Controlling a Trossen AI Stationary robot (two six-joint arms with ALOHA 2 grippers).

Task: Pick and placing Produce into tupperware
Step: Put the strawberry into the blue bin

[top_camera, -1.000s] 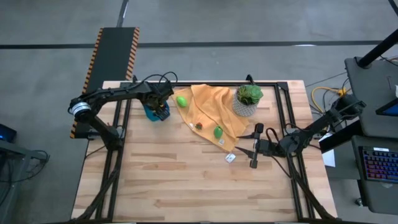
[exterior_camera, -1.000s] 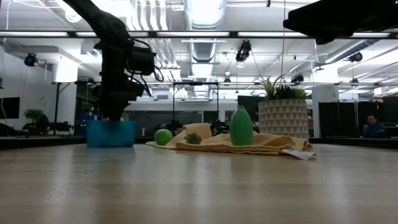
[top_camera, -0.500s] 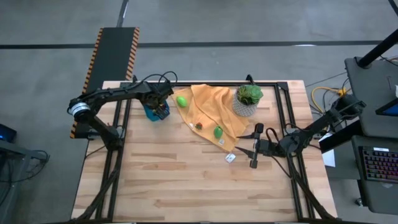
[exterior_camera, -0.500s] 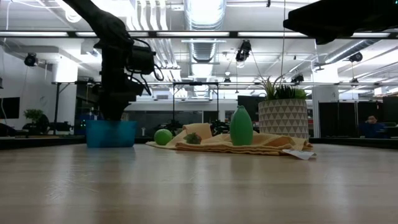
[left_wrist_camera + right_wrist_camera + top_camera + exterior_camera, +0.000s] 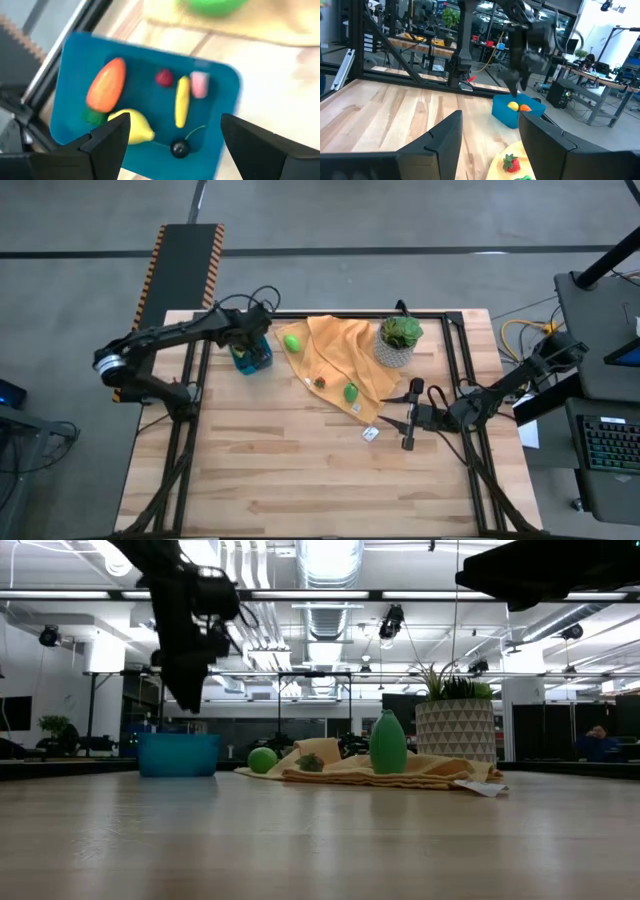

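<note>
The blue tupperware [image 5: 250, 361] stands at the table's far left and holds an orange carrot [image 5: 106, 85], a yellow lemon [image 5: 137, 127], a banana [image 5: 182, 100], a red berry [image 5: 164, 77], a pink piece [image 5: 199, 83] and a dark cherry [image 5: 179, 148]. My left gripper [image 5: 175, 122] hangs open above it, touching nothing. On the orange-yellow cloth [image 5: 335, 355] lie a green round fruit [image 5: 292, 342], a strawberry [image 5: 320, 382] and a green pear-like piece [image 5: 351, 392]. My right gripper [image 5: 395, 415] waits open and level, right of the cloth.
A leafy plant in a pale pot [image 5: 400, 340] stands on the cloth's far right corner. A small white tag [image 5: 370, 434] lies near the cloth's near corner. Bare wood fills the table's near half. A black frame rail [image 5: 330, 313] runs along the far edge.
My left gripper has risen straight up out of the tupperware and now hangs clear above its rim, its arm drawn a little toward the table's left edge. The tupperware stays where it was.
</note>
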